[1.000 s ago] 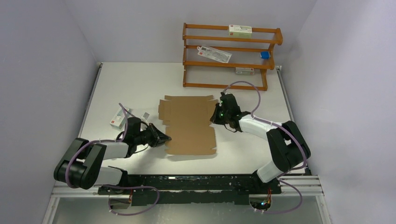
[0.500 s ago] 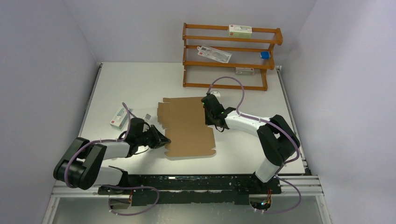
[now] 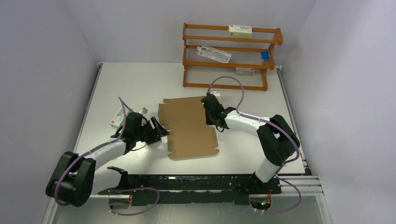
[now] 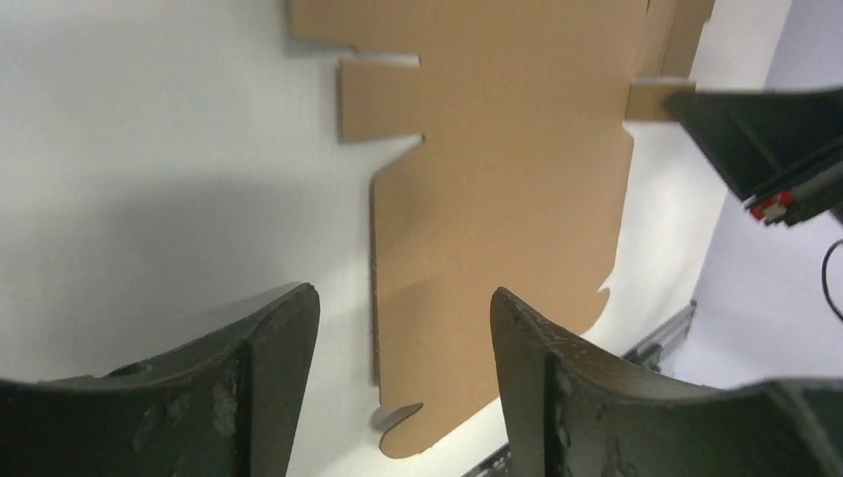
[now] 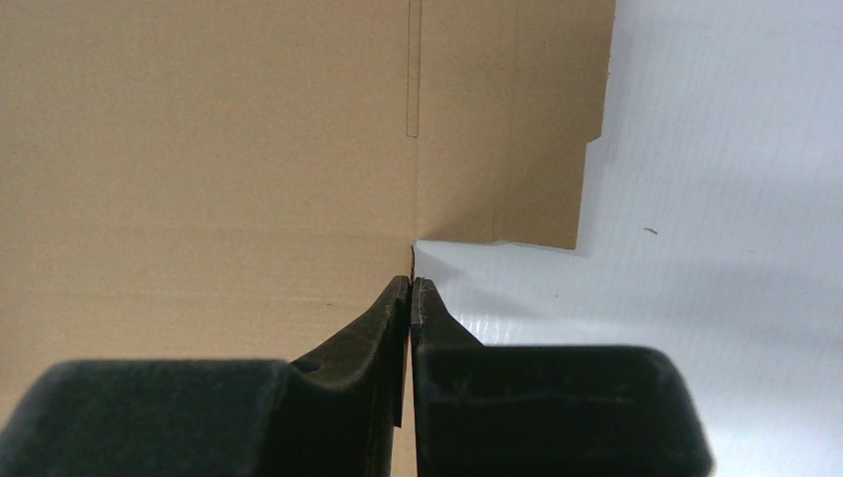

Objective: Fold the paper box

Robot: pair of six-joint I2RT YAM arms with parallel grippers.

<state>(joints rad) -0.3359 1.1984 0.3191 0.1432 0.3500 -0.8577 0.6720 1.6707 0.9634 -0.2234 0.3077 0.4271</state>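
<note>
1. The paper box (image 3: 189, 128) lay unfolded and flat on the white table (image 3: 135, 84), a brown die-cut sheet near the table's middle, between the two arms. Its tabbed flaps pointed toward the far side and its rounded corners toward the arm bases.
2. The left gripper (image 3: 159, 129) sat just beside the sheet's left edge, level with the notch where the far flaps meet the main panel. Its fingers were spread wide and held nothing.
3. From the left wrist camera, the left edge of the paper box (image 4: 497, 149) ran up the frame in line with the gap of the left gripper (image 4: 403, 298). The main panel stretched away to the right of that gap, bare table lay to its left, and a shadow fell on the table beneath the fingers. Whether the fingertips touched the cardboard could not be told.
4. The right gripper (image 3: 208, 108) lay over the sheet's right edge, toward its far end.
5. From the right wrist camera, the right gripper (image 5: 411, 283) had its fingers pressed together. A thin sliver of the paper box (image 5: 199, 149) ran into the slit between them, at the inner corner where a side flap steps out.
6. Most of the sheet lay to the left of that pinch, with white table to its right.
7. A small white carton (image 3: 119, 117) lay on the table beside the left arm, apart from the sheet.
</note>
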